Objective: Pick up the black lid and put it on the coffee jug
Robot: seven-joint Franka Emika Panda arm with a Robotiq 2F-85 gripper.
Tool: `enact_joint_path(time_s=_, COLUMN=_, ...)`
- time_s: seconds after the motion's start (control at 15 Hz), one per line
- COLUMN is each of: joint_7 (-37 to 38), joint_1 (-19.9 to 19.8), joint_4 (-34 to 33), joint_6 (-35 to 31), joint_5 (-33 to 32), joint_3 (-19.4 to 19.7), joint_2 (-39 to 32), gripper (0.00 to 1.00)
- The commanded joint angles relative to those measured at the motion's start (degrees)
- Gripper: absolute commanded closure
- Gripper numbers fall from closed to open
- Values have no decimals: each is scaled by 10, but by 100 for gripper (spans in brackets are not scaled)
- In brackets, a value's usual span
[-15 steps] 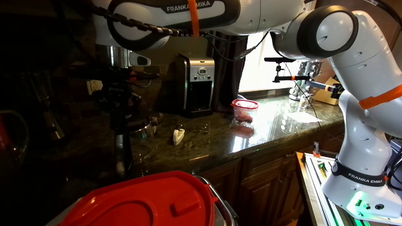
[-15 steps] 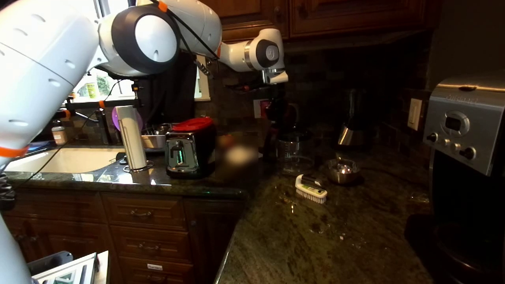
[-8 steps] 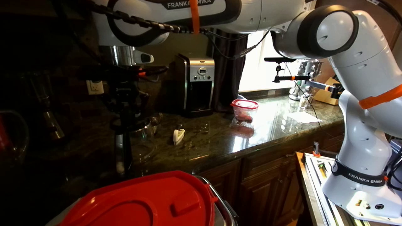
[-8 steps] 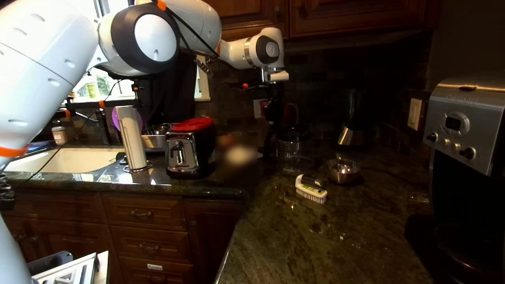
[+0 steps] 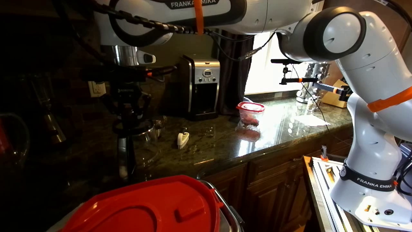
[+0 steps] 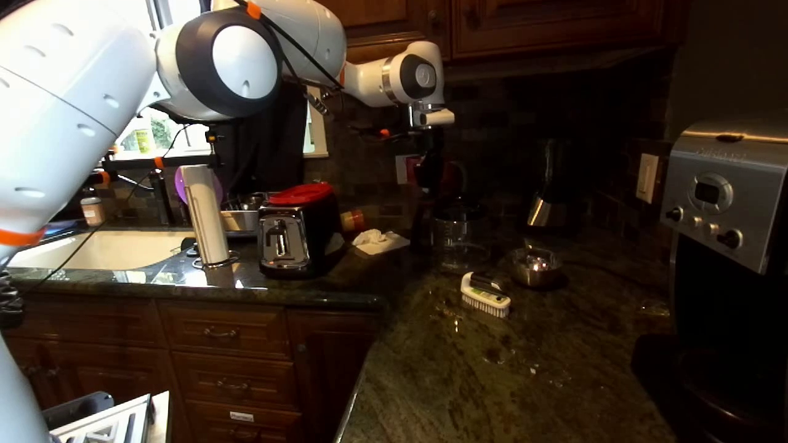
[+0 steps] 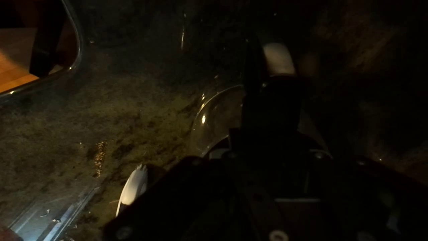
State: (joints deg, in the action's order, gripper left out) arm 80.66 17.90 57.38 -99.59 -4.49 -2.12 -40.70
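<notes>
1. Counter (image 6: 431, 369): dark mottled stone, glossy, seen in both exterior views.
2. My arm (image 5: 254, 16): stretched out above the counter, wrist end turned down.
3. Coffee maker (image 6: 726, 197): black and silver, stands upright on the counter.
4. Coffee jug (image 6: 458, 237): glassy, upright on the counter, well apart from the coffee maker.
5. My gripper (image 5: 129, 118): pointing down close over the jug, partly open.
6. Metal bowl (image 6: 534, 269): on the counter, near the jug.
7. Black lid (image 5: 134, 130): I read the dark round shape at the jug's mouth, beneath my gripper, as this; light too poor to tell whether I have it pinched or it lies on the jug.
8. Brush (image 6: 485, 296): white, bristles down on the counter.
</notes>
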Motion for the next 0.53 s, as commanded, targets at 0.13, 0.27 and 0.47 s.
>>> enact_joint_path(time_s=0.13, joint_7=-15, joint_1=-3, joint_4=-35, joint_6=7, joint_5=4, joint_3=-3, joint_2=-27, gripper=91)
enact_joint_path(time_s=0.27, joint_7=-10, joint_1=-2, joint_4=-43, joint_6=6, joint_5=7, joint_3=-4, joint_2=-35, gripper=91)
enact_joint_path(time_s=0.47, joint_7=-6, joint_1=-2, joint_4=-54, joint_6=-1, joint_5=8, joint_3=-4, joint_2=-46, gripper=91)
